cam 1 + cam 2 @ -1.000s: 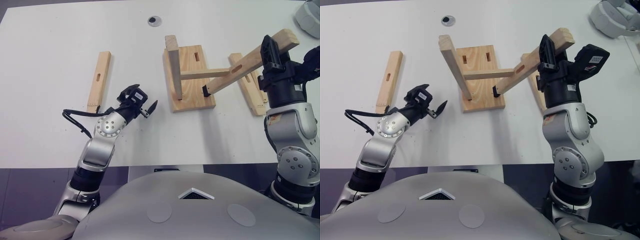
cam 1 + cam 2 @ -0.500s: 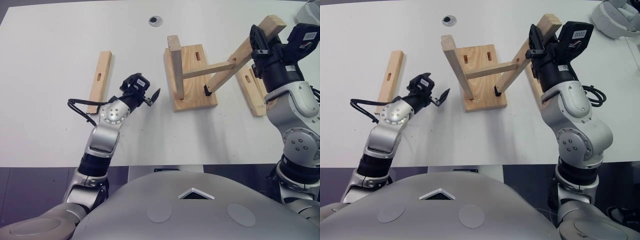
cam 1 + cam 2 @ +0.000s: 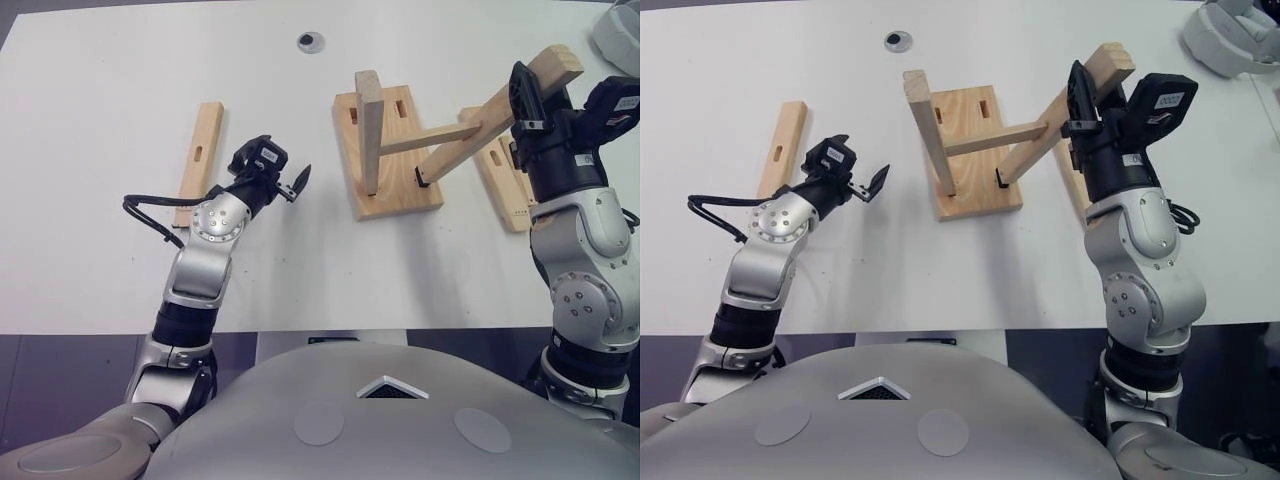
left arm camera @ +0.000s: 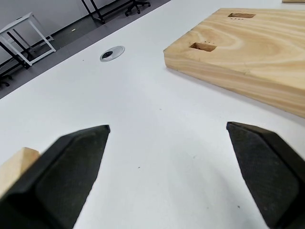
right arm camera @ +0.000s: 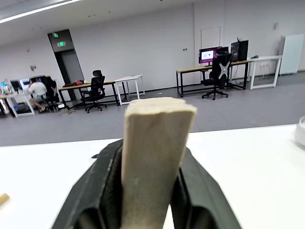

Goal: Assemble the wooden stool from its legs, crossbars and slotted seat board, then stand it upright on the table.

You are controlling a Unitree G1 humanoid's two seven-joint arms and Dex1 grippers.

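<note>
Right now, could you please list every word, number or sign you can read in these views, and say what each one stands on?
Little reads clearly.
Right wrist label, behind the right gripper holding the leg: "0002".
Left wrist label, behind the open left gripper: too small.
Green signs by the far doorway: blurred.

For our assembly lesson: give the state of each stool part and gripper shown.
seat board: flat on table, slots up.
standing leg: upright on seat board.
crossbar: joins standing leg and held leg.
held leg: tilted, raised in right gripper.
left loose leg: lying flat.
right loose leg: lying flat.
left gripper: open, empty.
right gripper: shut on held leg.
</note>
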